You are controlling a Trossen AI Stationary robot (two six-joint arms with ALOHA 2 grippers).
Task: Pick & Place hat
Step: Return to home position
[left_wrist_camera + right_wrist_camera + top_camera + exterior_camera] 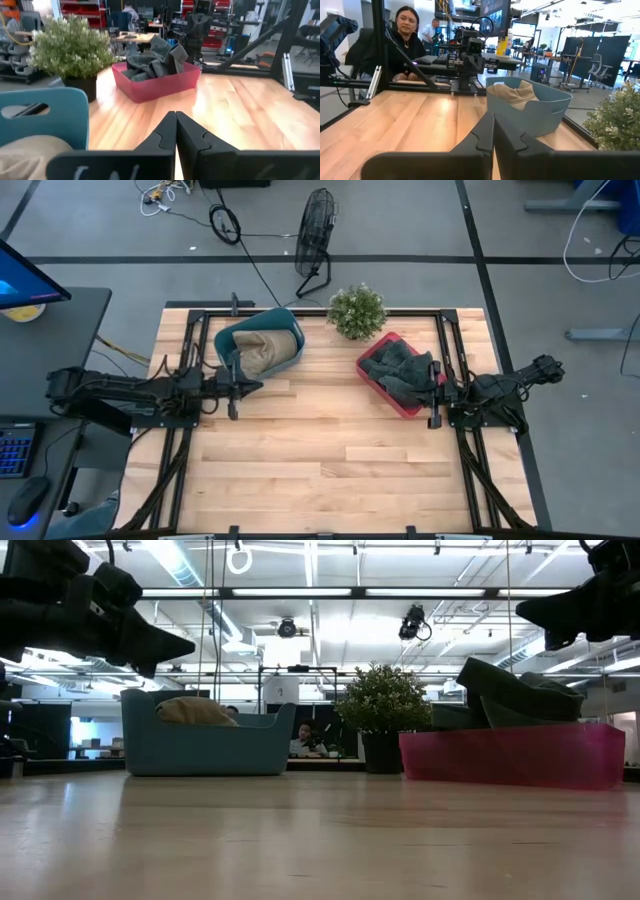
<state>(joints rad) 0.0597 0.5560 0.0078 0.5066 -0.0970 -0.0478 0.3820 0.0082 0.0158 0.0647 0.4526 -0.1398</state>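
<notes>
The black caps [405, 368] are lying heaped in the red bin [510, 755], right rear of the worktop [320, 460]. Left jaws and right jaws are sitting pressed together, empty, at opposite edges. The homing step is seemingly finishing; nothing is calling for another grasp.

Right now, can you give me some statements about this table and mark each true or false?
The red bin holds dark caps. True.
The blue bin is empty. False: a tan cap lies in it.
The left arm's fingers are shut on nothing. True.
The right arm's fingers grip a cap. False: they are shut and empty.
The plant stands inside the red bin. False: it stands on the table beside it.
</notes>
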